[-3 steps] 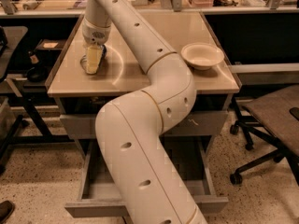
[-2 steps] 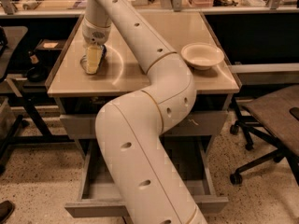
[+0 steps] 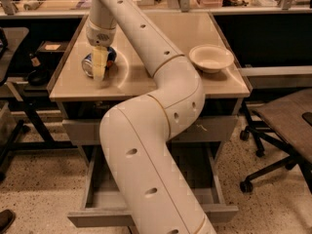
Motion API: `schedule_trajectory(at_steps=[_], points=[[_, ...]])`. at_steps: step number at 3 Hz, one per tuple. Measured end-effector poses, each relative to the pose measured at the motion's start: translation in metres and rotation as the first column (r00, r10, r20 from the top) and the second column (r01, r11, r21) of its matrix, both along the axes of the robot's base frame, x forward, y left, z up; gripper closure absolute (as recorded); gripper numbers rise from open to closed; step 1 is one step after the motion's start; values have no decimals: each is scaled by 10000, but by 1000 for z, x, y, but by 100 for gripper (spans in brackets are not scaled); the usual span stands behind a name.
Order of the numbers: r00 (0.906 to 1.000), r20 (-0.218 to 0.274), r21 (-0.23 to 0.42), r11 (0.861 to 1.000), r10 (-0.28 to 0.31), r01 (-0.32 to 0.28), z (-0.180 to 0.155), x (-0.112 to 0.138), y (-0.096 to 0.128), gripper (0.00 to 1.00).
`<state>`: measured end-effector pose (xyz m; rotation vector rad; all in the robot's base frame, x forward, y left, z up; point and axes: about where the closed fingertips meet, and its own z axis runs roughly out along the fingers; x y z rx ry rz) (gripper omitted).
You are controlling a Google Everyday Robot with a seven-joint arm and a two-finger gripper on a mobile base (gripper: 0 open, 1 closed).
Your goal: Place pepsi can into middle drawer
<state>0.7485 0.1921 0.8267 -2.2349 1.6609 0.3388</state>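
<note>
The pepsi can [image 3: 88, 64] lies on its side on the left part of the tan tabletop [image 3: 204, 84], blue with a silver end towards the left. My gripper [image 3: 100, 66] reaches down from above and sits right at the can, covering its middle. The middle drawer [image 3: 102, 198] is pulled open below the table, its grey tray interior showing on both sides of my arm, which hides most of it.
A cream bowl [image 3: 211, 57] stands on the right of the tabletop. A closed grey drawer front with white scuffs [image 3: 220, 129] is just under the tabletop. Office chairs stand to the right [image 3: 287, 118] and far left. My large white arm crosses the table's middle.
</note>
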Motion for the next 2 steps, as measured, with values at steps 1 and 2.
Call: schedule_trajectory(at_steps=[1, 2], points=[[10000, 1, 1, 10000, -1, 1, 0, 0, 0, 0], [9978, 659, 788, 9968, 95, -147, 48, -2, -5, 0]])
